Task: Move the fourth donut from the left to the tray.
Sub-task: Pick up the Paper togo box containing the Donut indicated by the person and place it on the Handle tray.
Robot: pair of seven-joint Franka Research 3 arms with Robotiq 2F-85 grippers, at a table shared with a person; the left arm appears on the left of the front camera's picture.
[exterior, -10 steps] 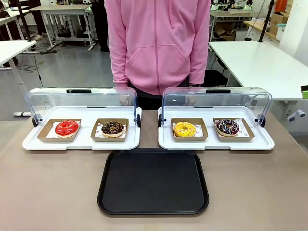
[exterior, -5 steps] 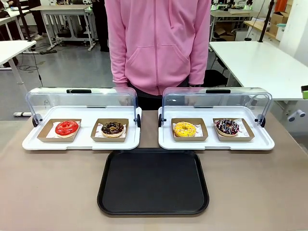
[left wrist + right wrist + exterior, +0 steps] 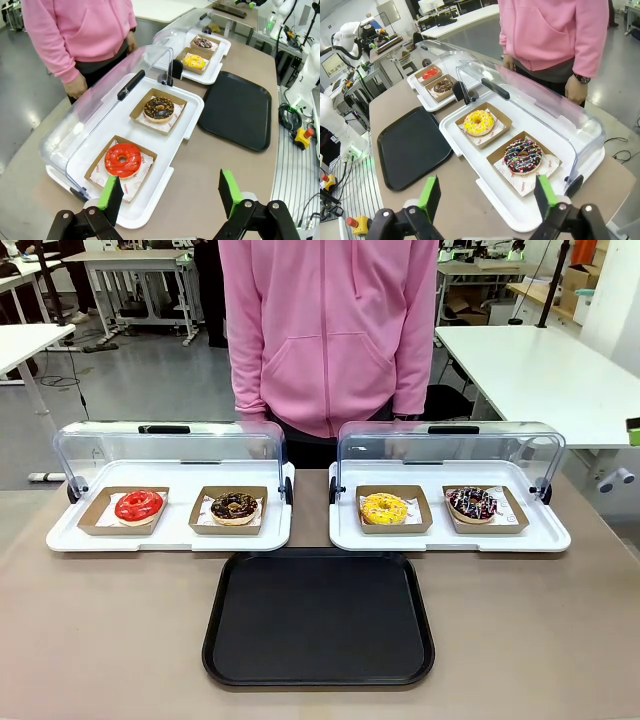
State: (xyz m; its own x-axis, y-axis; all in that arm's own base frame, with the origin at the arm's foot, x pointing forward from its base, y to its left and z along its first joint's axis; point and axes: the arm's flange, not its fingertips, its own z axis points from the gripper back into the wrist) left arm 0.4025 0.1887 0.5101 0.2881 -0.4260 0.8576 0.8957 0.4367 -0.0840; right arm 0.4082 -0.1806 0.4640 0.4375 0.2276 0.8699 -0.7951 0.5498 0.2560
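Right claw (image 3: 487,196) is standing wide open, its green pads (image 3: 430,196) well apart and gripping nothing; it is hovering high off to the right of the right-hand white tray (image 3: 507,201), touching nothing. Left claw (image 3: 170,189) is likewise standing wide open and gripping nothing; it is hanging high off to the left of the left-hand white tray (image 3: 155,195).

The fourth donut (image 3: 522,156), dark chocolate with pink and white sprinkles, is sitting in its brown cardboard holder (image 3: 496,156) on the right-hand white tray, at the end nearest the right claw; in the front view it is lying farthest right of the four. The yellow donut (image 3: 478,122) is sitting just beside it in a holder of its own; the clear lid (image 3: 545,100) is standing raised behind both.

The black tray (image 3: 318,618) is lying flat on the table (image 3: 100,640), in front of the gap between the two white trays, its far rim near their front edges; the fourth donut is lying apart from it.

On the left-hand white tray the red donut and the chocolate donut with tan sprinkles (image 3: 159,108) are sitting in separate holders, a second clear lid (image 3: 100,110) raised behind them.

A person in a pink hooded top (image 3: 328,330) is standing at the far side of the table; one hand (image 3: 575,90) is hanging behind the right-hand lid.
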